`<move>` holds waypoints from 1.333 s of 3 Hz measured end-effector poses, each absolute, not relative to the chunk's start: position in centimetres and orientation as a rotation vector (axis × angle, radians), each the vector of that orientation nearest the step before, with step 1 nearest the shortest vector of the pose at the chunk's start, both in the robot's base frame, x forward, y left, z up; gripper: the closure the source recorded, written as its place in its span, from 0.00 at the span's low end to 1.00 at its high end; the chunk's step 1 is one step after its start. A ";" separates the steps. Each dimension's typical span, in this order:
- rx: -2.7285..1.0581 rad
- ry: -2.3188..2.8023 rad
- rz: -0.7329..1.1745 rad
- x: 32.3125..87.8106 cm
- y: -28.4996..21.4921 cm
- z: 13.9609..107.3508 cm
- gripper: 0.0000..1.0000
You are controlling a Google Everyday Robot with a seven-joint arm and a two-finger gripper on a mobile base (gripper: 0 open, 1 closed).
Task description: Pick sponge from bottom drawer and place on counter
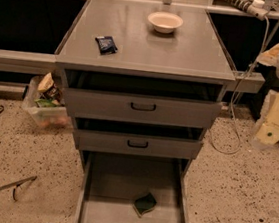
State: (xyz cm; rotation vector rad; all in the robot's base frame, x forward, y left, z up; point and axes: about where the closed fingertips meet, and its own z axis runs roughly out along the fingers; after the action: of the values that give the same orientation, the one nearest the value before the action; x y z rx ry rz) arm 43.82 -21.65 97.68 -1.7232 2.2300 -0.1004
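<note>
Status: early stage. The bottom drawer (83, 197) stands pulled out toward the near side, so access is provided. The sponge (145, 204) is not yet grasped or lifted, and nothing of the placing step is done. Outstanding, on my judgement: reach into the drawer, grip the sponge, raise it clear and set it on the counter (151, 49).

Location of item: the sponge lies on the drawer floor, somewhat right of the middle and toward the near end. Its dark green face is up, with a pale edge showing along one side. It appears slightly tilted rather than flat. It touches no drawer wall.

Hand: the hand (274, 124) shows as a pale blocky form at the right edge of the scene, beside the cabinet and about level with the two upper drawers (142, 107). Whether it is open or closed cannot be told. It carries nothing visible.

Relation: the sponge is well apart from the hand, lower, to its left and nearer.

Counter condition: a white bowl (165, 22) sits at the far side and a dark packet (106, 45) at the left.
</note>
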 end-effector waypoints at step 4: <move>-1.635 2.218 0.121 45.2 -20.0 82.8 0.00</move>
State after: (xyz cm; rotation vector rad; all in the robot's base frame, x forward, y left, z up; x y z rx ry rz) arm 45.16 -19.95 82.76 -1.6354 2.2184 0.1206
